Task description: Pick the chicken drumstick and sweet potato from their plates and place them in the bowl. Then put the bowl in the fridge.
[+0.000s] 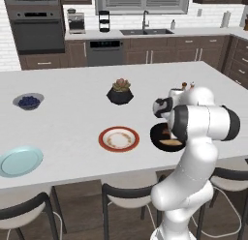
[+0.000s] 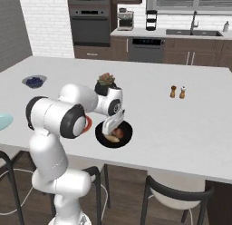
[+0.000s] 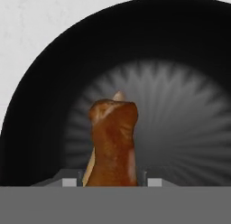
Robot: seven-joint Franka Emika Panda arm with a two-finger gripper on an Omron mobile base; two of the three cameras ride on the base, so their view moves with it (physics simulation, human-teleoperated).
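My gripper (image 2: 111, 128) reaches down into the glossy black bowl (image 2: 128, 134) at the island's near edge, shut on the reddish-brown chicken drumstick (image 3: 113, 139), which fills the gap between the fingertips. The pale tan sweet potato (image 2: 111, 138) lies in the bowl under and beside the drumstick; in the hand view just a sliver of the sweet potato (image 3: 119, 96) peeks out behind it. The red-rimmed plate (image 1: 118, 139) and the light blue plate (image 1: 20, 161) both lie bare to the left of the bowl (image 1: 157, 137). The fridge is out of view.
A black faceted plant pot (image 1: 120, 93) stands behind the plates, a small bowl of blueberries (image 1: 28, 101) at the far left. Salt and pepper shakers (image 2: 177, 91) sit to the right. Stools (image 1: 126, 193) line the near edge of the island.
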